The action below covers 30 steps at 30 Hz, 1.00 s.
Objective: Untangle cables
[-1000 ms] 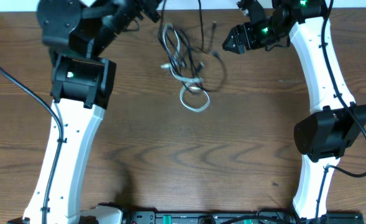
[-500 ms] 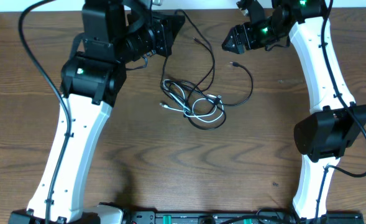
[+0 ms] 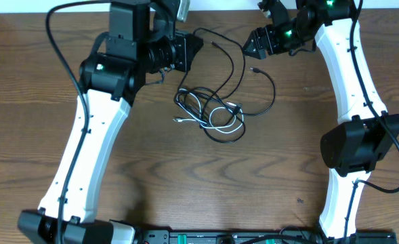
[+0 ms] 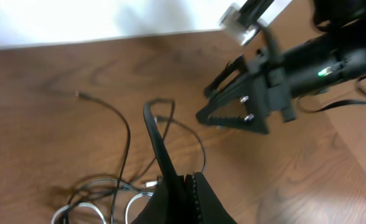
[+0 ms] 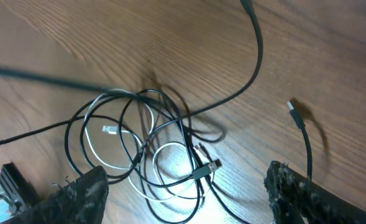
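Your left gripper [image 4: 189, 183] pinches the thin black rubber cord [image 5: 259, 50]; your right gripper [image 3: 248, 49] gapes empty. Thin white cord [image 3: 227, 108] threads the black coils: likely barely begun.

On my overhead feed the table [image 3: 185, 176] is mid-brown wood with darker grain running in long swirls, and a strip of white wall [image 3: 226, 5] borders its far edge. The black cable [image 3: 274, 91] shows as a thin dark line with a small silvery tip at its plug. The white cable [image 3: 216, 115] reads pale grey-white where it loops through it. I see the left arm [image 3: 84, 149] and right arm [image 3: 351, 74] white along the links and black at the joints, each with a small green light [image 3: 288, 32] glowing, and the left gripper [image 3: 198, 45] and right gripper [image 3: 246, 47] matt black.
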{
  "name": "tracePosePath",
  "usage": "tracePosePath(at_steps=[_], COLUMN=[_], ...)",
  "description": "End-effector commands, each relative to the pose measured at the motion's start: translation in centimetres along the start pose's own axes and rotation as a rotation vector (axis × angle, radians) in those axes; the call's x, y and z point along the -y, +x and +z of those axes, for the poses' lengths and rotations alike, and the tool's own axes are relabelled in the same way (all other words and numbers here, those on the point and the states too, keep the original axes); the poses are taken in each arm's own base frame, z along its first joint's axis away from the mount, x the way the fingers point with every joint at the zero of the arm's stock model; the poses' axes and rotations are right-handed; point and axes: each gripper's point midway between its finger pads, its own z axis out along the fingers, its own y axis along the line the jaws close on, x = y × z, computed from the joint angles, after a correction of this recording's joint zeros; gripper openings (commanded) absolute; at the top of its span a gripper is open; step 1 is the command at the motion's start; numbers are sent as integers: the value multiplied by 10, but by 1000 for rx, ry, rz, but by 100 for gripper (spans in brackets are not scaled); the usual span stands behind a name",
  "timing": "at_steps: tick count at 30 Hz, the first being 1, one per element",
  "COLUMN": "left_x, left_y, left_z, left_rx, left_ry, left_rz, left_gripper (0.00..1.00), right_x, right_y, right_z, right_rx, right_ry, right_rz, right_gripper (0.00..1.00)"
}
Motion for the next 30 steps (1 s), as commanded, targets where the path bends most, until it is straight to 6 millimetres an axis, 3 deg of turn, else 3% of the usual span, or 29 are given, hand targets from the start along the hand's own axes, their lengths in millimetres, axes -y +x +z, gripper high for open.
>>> tracePosePath(at_steps=[1,2,8,17,25,30], left_x=[-8,-9,-23,-69,-81,-92], left_y=[7,10,24,41,53,59], left_z=[11,13,21,11,4,-2], left_rx=[-42,-51,-111,-164,-210,-229], left_ry=[-12,-13,-59,-325,-388,-409], left_rz=[-5,-10,-11,-31,-51,-81], left_gripper=[8,8,39,63,76,77], right_x=[-2,-2,-2,-2,13,12], right_y=[0,0,1,1,2,3], right_z=[2,2,2,2,2,2], right_rx=[-4,-3,-4,-4,-13,-14], right_ry=[-15,-14,-15,-13,69,68], right_rz=[-10,-10,-9,-10,48,56], right_gripper=[79,79,79,79,80,80])
